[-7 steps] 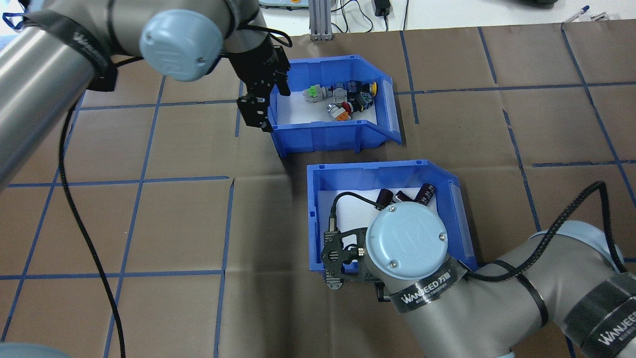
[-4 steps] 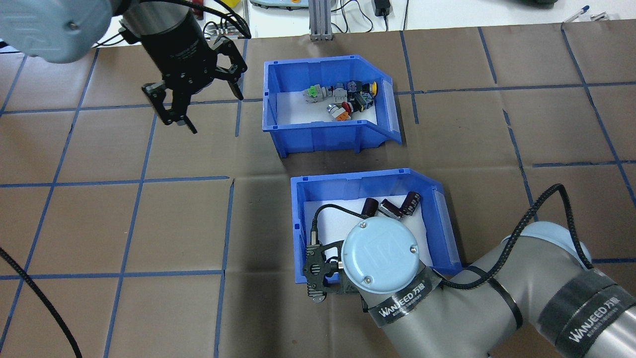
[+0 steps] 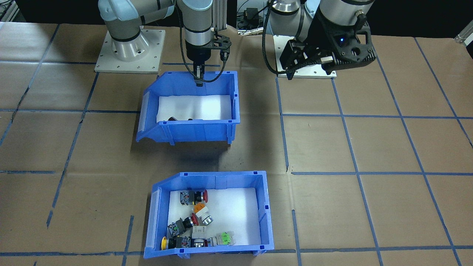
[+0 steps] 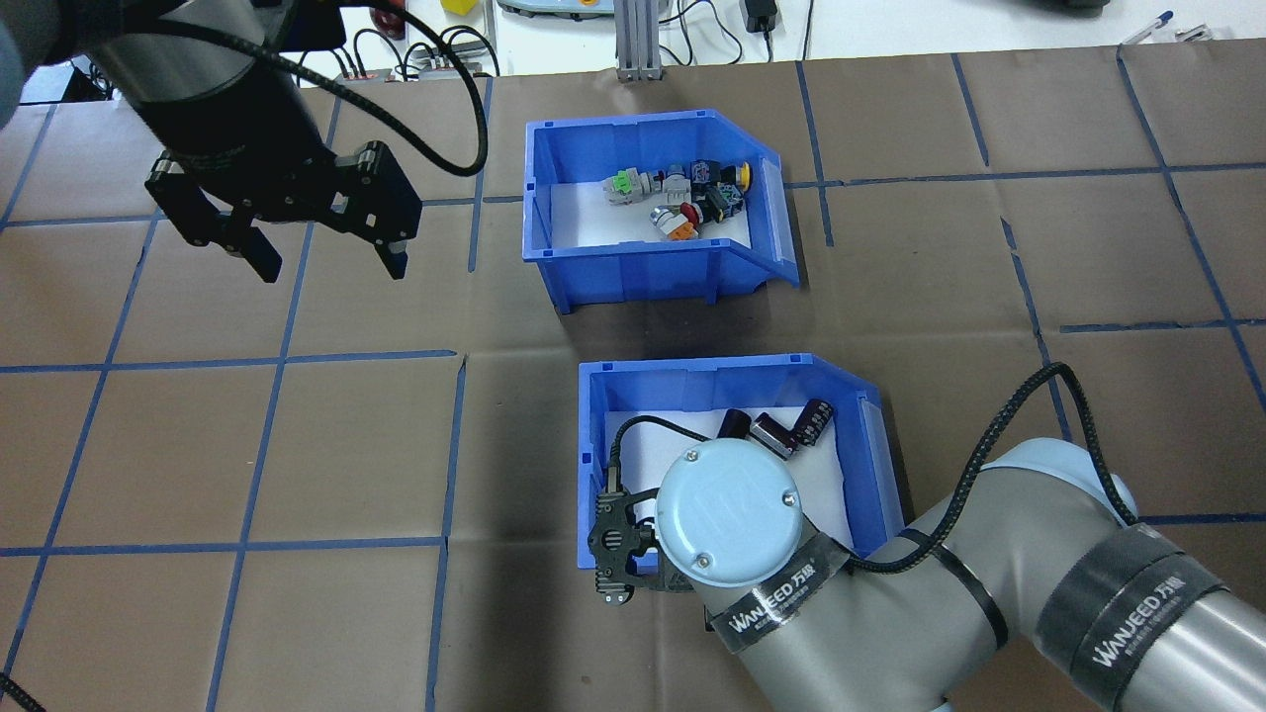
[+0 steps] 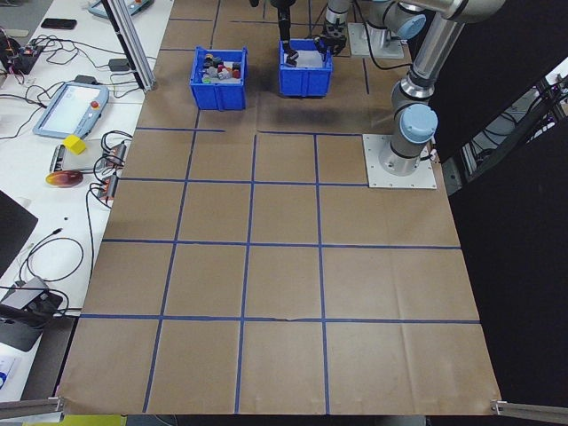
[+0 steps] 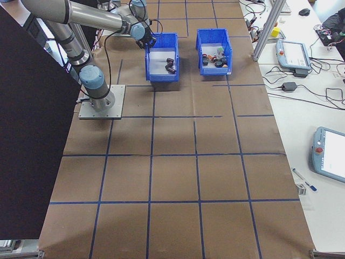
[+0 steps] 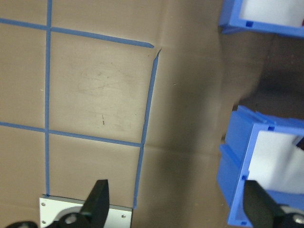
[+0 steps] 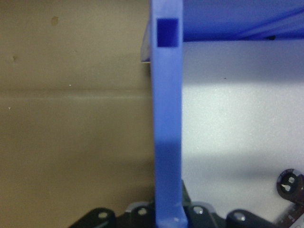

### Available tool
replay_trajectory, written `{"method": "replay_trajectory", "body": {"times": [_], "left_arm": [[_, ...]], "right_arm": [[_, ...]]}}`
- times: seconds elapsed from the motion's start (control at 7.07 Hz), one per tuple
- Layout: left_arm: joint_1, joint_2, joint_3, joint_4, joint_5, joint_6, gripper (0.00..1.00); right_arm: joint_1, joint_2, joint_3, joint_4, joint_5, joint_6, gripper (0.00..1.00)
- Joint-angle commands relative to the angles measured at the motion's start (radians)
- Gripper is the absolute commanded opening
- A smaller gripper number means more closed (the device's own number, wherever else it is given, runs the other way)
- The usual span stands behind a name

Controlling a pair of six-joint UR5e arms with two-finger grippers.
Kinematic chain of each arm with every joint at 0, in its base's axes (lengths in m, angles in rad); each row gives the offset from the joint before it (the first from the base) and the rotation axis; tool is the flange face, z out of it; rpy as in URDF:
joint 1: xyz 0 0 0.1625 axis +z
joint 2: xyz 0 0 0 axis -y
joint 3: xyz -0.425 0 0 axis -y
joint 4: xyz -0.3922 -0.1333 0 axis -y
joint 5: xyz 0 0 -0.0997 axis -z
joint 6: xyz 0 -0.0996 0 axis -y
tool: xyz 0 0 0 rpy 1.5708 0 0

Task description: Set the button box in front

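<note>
- Button box point(image 4: 658, 213) is sitting flat on the tabletop toward the far edge from the robot, nothing touching it; switches with red, yellow, orange and green caps are lying on its white liner point(image 3: 236, 210).
- Left gripper point(image 4: 321, 257) is hanging in the air, well apart from the button box on the robot's left, fingers point(image 7: 97, 202) spread wide with nothing between them.
- Right gripper point(image 3: 199, 75) is clamping the back wall of the second blue bin point(image 4: 737, 381), its jaws squeezing the rim in the right wrist view.
- Second bin is lying nearer the robot's edge, just beside the button box with a strip of brown table cover point(image 4: 297, 435) between them; dark cylinders point(image 4: 776, 427) are resting on its white foam.
</note>
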Motion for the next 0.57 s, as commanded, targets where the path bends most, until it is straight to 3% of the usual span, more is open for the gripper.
{"method": "replay_trajectory", "body": {"times": [0.0, 0.14, 0.28, 0.42], "left_arm": [[0.003, 0.106, -0.184, 0.138, 0.0, 0.084, 0.99], [0.004, 0.118, -0.23, 0.215, 0.007, 0.083, 1.0], [0.006, 0.118, -0.228, 0.218, 0.008, 0.072, 1.0], [0.009, 0.112, -0.231, 0.221, 0.011, 0.061, 1.0]], "right_arm": [[0.017, 0.001, -0.002, 0.001, 0.001, 0.008, 0.08], [0.017, 0.001, 0.0, 0.001, 0.005, 0.01, 0.16], [0.017, 0.002, 0.0, 0.004, 0.01, 0.013, 0.77], [0.017, -0.001, -0.002, 0.004, 0.008, 0.014, 1.0]]}}
